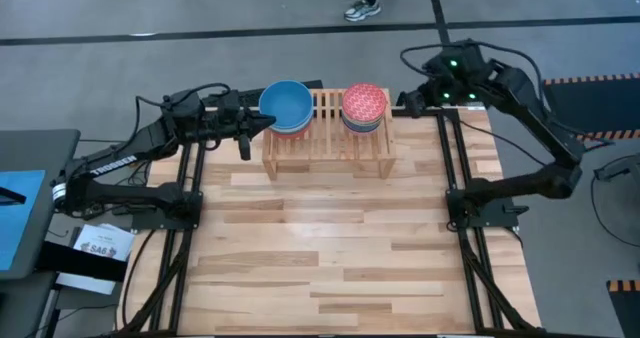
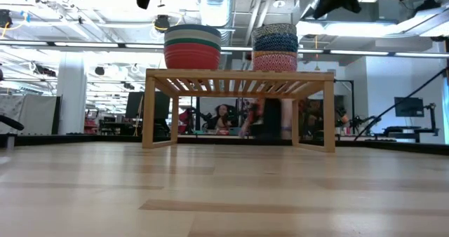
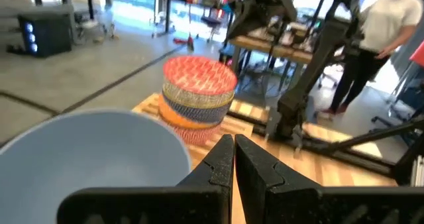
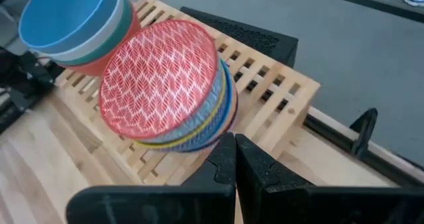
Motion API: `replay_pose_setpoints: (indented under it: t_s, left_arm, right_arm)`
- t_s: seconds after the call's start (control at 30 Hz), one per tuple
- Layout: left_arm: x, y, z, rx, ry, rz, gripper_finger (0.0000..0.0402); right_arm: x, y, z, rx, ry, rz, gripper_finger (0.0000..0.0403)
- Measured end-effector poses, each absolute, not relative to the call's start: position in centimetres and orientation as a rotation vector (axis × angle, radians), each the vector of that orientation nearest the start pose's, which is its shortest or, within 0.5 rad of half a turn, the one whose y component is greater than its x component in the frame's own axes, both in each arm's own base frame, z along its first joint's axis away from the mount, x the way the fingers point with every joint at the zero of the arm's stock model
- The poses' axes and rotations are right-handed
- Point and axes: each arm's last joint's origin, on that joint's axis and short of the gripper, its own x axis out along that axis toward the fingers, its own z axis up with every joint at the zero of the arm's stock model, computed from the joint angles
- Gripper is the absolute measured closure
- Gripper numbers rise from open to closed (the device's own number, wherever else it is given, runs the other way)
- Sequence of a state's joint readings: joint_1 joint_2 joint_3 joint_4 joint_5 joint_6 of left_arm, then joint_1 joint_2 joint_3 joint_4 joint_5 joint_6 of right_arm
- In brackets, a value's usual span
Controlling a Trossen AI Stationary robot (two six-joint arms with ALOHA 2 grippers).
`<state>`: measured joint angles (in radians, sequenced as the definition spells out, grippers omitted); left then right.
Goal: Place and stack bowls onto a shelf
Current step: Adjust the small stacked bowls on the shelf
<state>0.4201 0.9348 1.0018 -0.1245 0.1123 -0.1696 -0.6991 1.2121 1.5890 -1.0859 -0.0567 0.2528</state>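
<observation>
The light-wood slatted shelf (image 1: 330,148) (image 2: 238,79) stands at the table's far side and carries two stacks of bowls. The left stack (image 1: 286,106) (image 2: 191,46) has a plain blue bowl (image 4: 66,15) on top, over light, teal and red ones. The right stack (image 1: 364,108) (image 2: 274,46) is of patterned bowls, a red-patterned one (image 4: 159,75) uppermost. My left gripper (image 1: 266,122) (image 3: 234,154) is shut, just left of the blue stack (image 3: 93,151) and touching nothing. My right gripper (image 1: 402,102) (image 4: 234,154) is shut, just right of the patterned stack (image 3: 199,91).
The plank tabletop (image 1: 330,248) stretches from the shelf to the near edge. Black arm bases and rails (image 1: 470,208) run along both sides. A person (image 3: 377,32) stands on the floor beyond the table's right side; another's shoe (image 1: 362,10) shows past the far edge.
</observation>
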Motion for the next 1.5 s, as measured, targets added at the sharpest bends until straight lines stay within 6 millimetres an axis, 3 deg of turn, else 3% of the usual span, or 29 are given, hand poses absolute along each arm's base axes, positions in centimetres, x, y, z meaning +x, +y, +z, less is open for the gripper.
replay_pose_setpoints:
  t_s: [0.23, 0.4, 0.53, 0.77, 1.2, 1.4, 1.5]
  left_arm:
    - [19.1, 7.6, 37.6, -0.214, -0.054, 0.275, 0.0401]
    - [19.7, 7.2, 35.6, -0.280, -0.074, 0.236, 0.0401]
    - [19.9, 6.5, 34.9, -0.323, -0.080, 0.176, 0.0401]
    - [20.1, 5.6, 35.8, -0.303, -0.161, 0.122, 0.0401]
    - [20.0, 5.6, 36.7, -0.353, -0.261, 0.127, 0.0401]
    - [20.0, 5.7, 36.7, -0.423, -0.269, 0.134, 0.0401]
    - [19.9, 5.7, 36.7, -0.437, -0.274, 0.149, 0.0402]
  right_arm:
    - [14.1, -12.2, 42.9, 0.520, 0.564, -0.696, 0.0382]
    - [13.9, -12.5, 41.4, 0.511, 0.610, -0.644, 0.0382]
    - [13.3, -13.8, 39.7, 0.520, 0.623, -0.641, 0.0382]
    - [12.1, -17.9, 37.8, 0.543, 0.437, -0.622, 0.0382]
    - [17.1, -26.3, 33.1, 0.541, 0.227, -0.347, 0.0383]
    - [18.4, -28.8, 29.8, 0.597, 0.270, -0.339, 0.0383]
    - [18.6, -29.3, 28.7, 0.626, 0.278, -0.228, 0.0383]
